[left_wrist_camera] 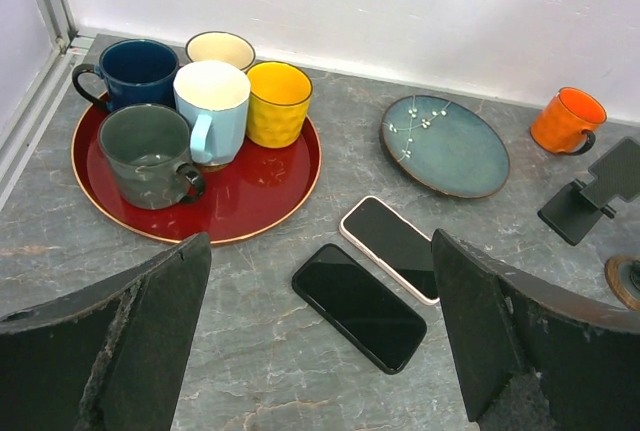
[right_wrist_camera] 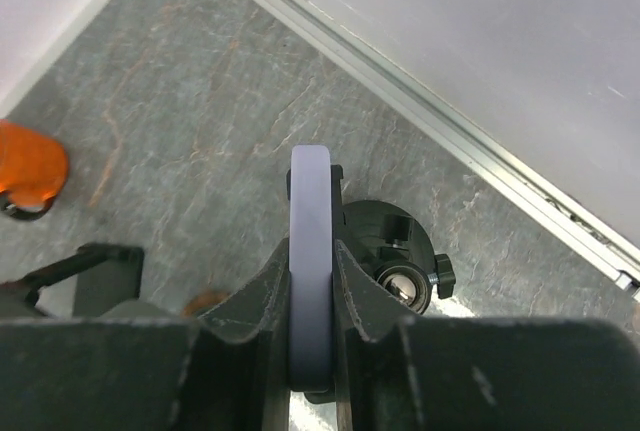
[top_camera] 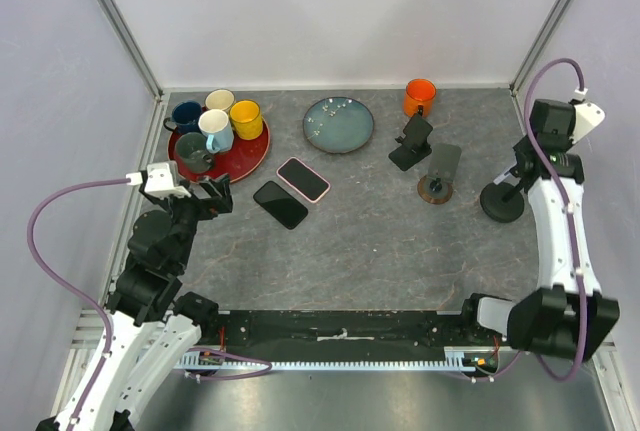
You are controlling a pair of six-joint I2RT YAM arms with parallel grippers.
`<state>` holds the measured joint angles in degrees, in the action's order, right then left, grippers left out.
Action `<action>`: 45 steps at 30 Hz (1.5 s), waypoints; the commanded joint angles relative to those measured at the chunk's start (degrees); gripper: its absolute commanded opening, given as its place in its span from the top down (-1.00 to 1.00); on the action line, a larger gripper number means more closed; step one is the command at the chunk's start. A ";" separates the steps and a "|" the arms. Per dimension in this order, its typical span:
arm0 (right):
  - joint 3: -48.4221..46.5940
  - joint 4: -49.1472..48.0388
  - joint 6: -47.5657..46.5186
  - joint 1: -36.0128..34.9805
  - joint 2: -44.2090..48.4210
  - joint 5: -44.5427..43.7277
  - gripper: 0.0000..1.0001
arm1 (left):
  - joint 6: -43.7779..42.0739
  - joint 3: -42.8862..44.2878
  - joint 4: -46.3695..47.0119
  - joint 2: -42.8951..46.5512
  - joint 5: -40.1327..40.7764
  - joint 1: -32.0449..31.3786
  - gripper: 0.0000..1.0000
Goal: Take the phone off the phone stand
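We found the right end effector point(right_wrist_camera: 312, 296) pinching the phone point(right_wrist_camera: 310, 201) by its stand point(right_wrist_camera: 395, 251), the left end effector point(left_wrist_camera: 320, 336) spread.

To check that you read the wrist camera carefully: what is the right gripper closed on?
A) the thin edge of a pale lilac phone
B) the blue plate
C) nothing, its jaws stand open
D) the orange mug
A: in the right wrist view the right gripper has its two dark fingers pressed against either side of the lilac phone, seen edge-on, with the round black phone stand showing behind it.
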<state>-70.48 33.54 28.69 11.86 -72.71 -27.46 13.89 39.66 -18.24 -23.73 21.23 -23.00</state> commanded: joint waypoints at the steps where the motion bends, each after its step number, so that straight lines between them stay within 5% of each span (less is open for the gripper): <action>1: 2.53 -6.90 1.11 -0.95 9.68 4.77 1.00 | -2.11 -0.20 2.60 -0.97 -2.07 -0.20 -0.94; 8: 6.74 -6.56 1.02 -10.78 16.10 13.38 1.00 | -2.46 -0.64 3.21 -3.17 -4.62 -0.20 -0.94; 17: 17.38 -13.75 4.53 -32.23 20.77 19.46 1.00 | -2.99 -1.60 5.32 -6.59 -10.15 -0.20 -0.93; 24: 15.46 -21.75 -0.38 -54.63 13.05 10.69 1.00 | -4.22 -2.22 6.55 -8.44 -13.76 -0.20 -0.93; 33: 17.65 -28.35 -4.25 -62.48 8.28 9.80 1.00 | -5.19 -2.83 7.78 -8.79 -16.66 -0.20 -0.93; 45: 18.45 -27.65 -5.75 -63.71 9.51 10.15 0.03 | -1.25 -0.29 6.73 -14.50 -26.50 -0.37 -0.93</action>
<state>-51.81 9.69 23.62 -51.31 -64.55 -17.56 11.03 37.10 -12.84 -36.01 0.82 -23.03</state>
